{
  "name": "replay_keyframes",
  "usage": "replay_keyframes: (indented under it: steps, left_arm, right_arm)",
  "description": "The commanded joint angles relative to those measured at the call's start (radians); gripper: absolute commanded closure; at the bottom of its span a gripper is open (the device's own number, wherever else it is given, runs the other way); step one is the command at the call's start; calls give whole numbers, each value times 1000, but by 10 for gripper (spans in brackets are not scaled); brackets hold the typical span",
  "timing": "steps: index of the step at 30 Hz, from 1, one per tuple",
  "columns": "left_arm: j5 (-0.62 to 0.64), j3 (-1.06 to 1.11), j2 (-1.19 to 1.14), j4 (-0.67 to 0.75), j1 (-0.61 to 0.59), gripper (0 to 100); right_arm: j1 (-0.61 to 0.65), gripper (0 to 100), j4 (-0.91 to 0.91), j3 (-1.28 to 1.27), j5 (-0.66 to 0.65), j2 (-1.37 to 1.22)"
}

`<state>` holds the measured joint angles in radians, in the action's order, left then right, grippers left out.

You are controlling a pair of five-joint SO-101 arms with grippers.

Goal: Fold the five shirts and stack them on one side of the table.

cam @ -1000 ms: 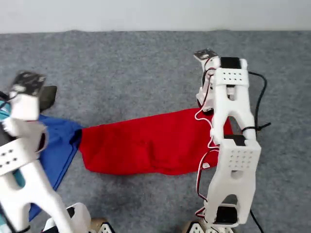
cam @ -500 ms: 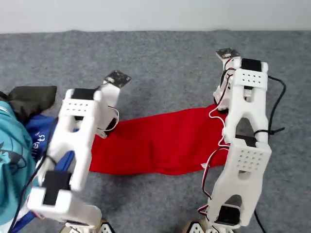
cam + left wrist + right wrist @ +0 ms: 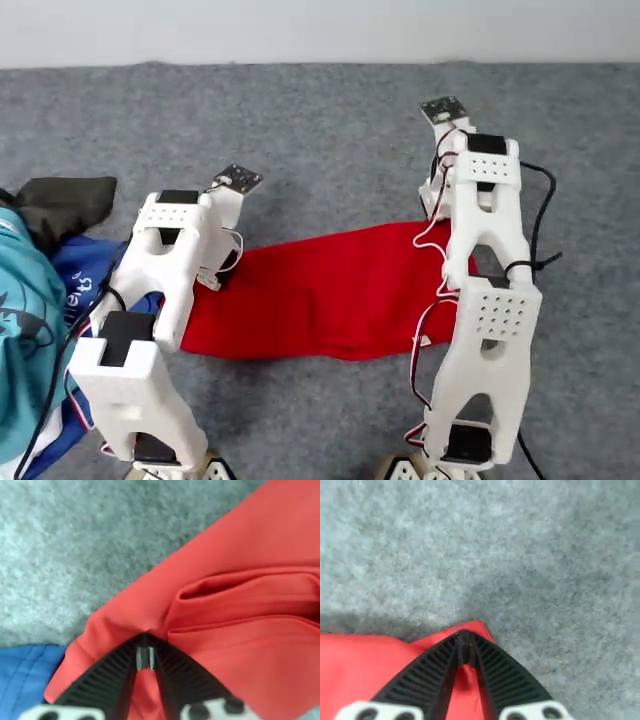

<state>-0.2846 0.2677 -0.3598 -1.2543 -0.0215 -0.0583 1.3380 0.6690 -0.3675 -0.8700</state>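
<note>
A red shirt (image 3: 320,290) lies stretched out flat across the middle of the grey table. My left gripper (image 3: 212,272) is down at the shirt's left end, and in the left wrist view it (image 3: 145,657) is shut empty on top of the red shirt (image 3: 250,605) beside the blue shirt's edge. My right gripper (image 3: 433,215) is at the shirt's far right corner. In the right wrist view it (image 3: 465,652) is shut on the tip of the red shirt (image 3: 370,665).
A blue shirt (image 3: 85,275) lies just left of the red one, partly under a teal shirt (image 3: 25,330) at the left edge. A dark shirt (image 3: 65,200) is bunched behind them. Grey carpet (image 3: 320,130) stretches free toward the back.
My left arm has swung in from the far left onto the red shirt's left end. The right arm shifted right, then back left. The teal shirt now lies at the left edge.
</note>
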Motion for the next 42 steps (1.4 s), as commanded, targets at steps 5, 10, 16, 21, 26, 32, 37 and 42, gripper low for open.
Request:
replay_keyframes:
  steps: [5, 10, 16, 21, 26, 32, 37, 42]
  left_arm:
    - [-5, -1, -15, 5, -29, 984]
    - [-6, 1, -15, 5, -29, 984]
    - [-5, 1, -11, 6, -29, 984]
    - [-2, -33, 20, -26, -21, 984]
    - [-2, -96, 186, -110, -20, 984]
    - [-3, -93, 393, -180, -28, 984]
    - [-5, -35, 348, -132, -23, 984]
    - [-5, -27, 155, -46, -25, 984]
  right_arm:
    - [-93, 989, 7, 63, 2, -28]
    - [-193, 989, 87, 184, 5, -5]
    - [-209, 989, 239, 387, 5, -4]
    - [-140, 989, 414, 529, 6, -1]
    - [-77, 990, 456, 560, 6, 1]
    - [-2, 990, 420, 560, 5, -53]
    - [-2, 989, 289, 560, 6, -176]
    - [-22, 988, 223, 560, 0, -289]
